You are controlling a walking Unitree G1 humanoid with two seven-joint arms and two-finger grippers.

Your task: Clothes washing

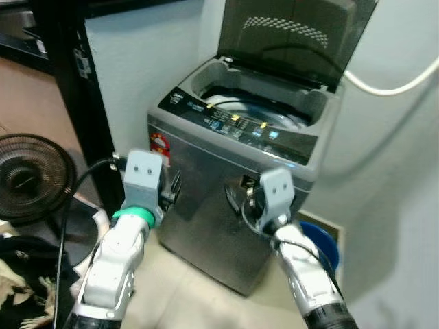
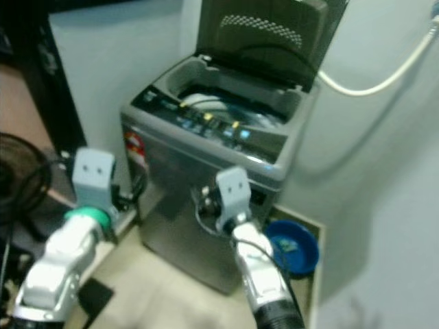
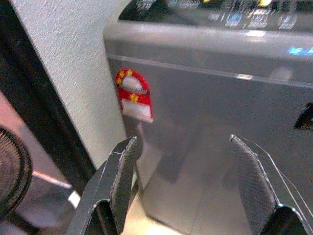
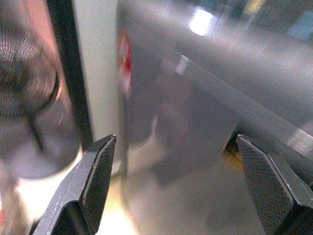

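Observation:
A grey top-loading washing machine (image 1: 226,205) stands against the wall with its dark lid (image 1: 295,34) raised. Its drum opening (image 1: 250,110) shows behind the lit control panel (image 1: 236,128), and a red sticker (image 3: 133,95) marks its front left corner. Both arms are raised in front of the machine. My left gripper (image 3: 182,147) is open and empty, facing the machine's front near the sticker. My right gripper (image 4: 176,143) is open too, nothing between its fingers, pointing at the front panel just below the top edge. A dark heap of cloth (image 1: 24,274) lies on the floor at the lower left.
A black floor fan (image 1: 31,175) stands left of the machine, beside a black post (image 1: 75,103). A blue basin (image 1: 322,245) sits on the floor to the machine's right. A white hose (image 1: 391,88) runs along the wall behind the lid.

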